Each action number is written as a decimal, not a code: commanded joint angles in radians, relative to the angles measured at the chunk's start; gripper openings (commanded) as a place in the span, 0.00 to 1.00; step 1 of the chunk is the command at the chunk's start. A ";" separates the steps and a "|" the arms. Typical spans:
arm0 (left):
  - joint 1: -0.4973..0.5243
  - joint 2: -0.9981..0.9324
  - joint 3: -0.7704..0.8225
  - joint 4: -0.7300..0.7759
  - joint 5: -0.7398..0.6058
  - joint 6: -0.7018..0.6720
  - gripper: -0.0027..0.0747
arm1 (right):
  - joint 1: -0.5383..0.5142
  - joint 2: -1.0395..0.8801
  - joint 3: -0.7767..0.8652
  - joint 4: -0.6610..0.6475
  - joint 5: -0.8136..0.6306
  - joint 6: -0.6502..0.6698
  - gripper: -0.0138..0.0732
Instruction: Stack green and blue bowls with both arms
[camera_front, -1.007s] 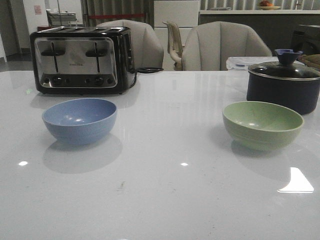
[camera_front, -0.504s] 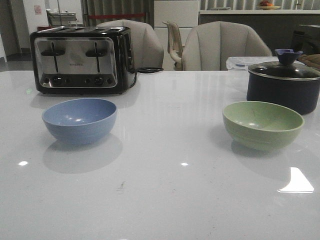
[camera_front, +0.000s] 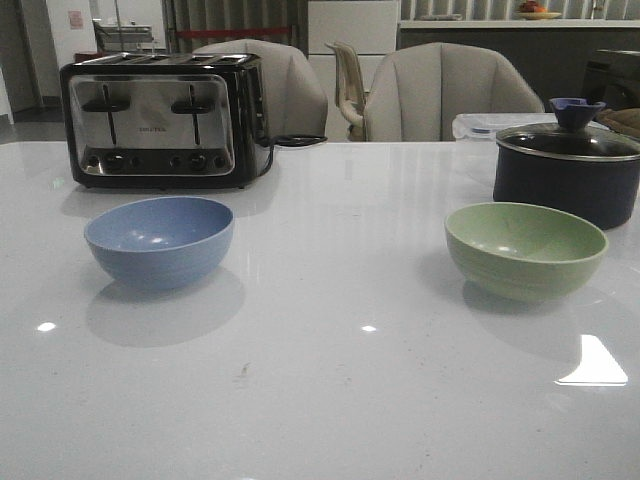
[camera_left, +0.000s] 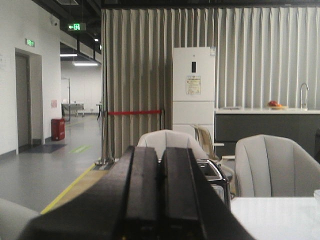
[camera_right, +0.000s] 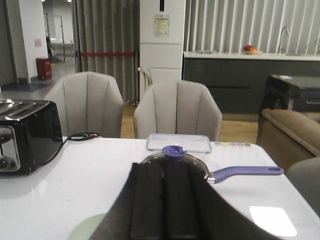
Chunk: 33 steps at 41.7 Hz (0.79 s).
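Note:
The dusty blue bowl (camera_front: 160, 241) stands upright on the white table (camera_front: 330, 390), left of centre, in front of the toaster. The pale green bowl (camera_front: 525, 249) stands upright at the right, in front of the dark pot; its rim (camera_right: 85, 227) shows partly in the right wrist view, mostly hidden by the fingers. Neither arm shows in the front view. My left gripper (camera_left: 160, 152) is shut and empty, raised and pointing over the toaster toward the room. My right gripper (camera_right: 165, 167) is shut and empty, above the table near the green bowl.
A black-and-steel toaster (camera_front: 160, 120) stands at the back left. A dark lidded pot (camera_front: 567, 170) with a blue knob and blue handle (camera_right: 245, 171) stands at the back right, with a clear flat container (camera_right: 179, 142) behind it. Grey chairs (camera_front: 440, 95) line the far edge.

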 joint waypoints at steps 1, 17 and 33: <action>-0.009 0.103 -0.117 0.002 0.060 -0.004 0.16 | -0.005 0.109 -0.106 -0.015 0.027 -0.006 0.20; -0.009 0.342 -0.108 -0.001 0.237 -0.004 0.16 | -0.005 0.408 -0.141 -0.017 0.248 -0.006 0.20; -0.009 0.445 -0.076 -0.001 0.271 -0.004 0.35 | -0.005 0.580 -0.141 -0.029 0.284 -0.006 0.48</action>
